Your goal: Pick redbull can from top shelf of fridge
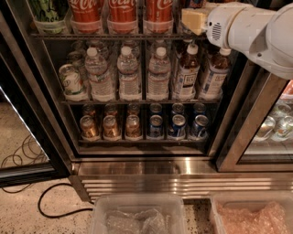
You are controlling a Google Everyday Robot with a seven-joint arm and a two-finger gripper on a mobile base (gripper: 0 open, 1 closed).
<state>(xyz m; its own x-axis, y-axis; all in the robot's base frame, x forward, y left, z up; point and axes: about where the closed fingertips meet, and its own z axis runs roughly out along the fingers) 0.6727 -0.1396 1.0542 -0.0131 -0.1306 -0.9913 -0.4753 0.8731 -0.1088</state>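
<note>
The fridge (174, 180) stands open before me, black-framed with a ribbed steel base. Its top shelf (100, 35) runs along the upper edge of the view and carries wide red Coca-Cola cans (121, 13) and a green-and-white can (48, 13) at the left. My gripper (193, 19), a cream part on the white arm (249, 32), reaches in at the right end of the top shelf. A dark blue bit of a can (194, 3) shows just above it. It may be the redbull can, but most of it is hidden.
Water bottles (128, 75) and brown drink bottles (187, 75) fill the middle rack. Short gold and blue cans (155, 125) fill the lower rack. Two clear plastic bins (137, 215) sit on the floor in front. A black cable (55, 201) lies at the left. The glass door (270, 128) stands at the left.
</note>
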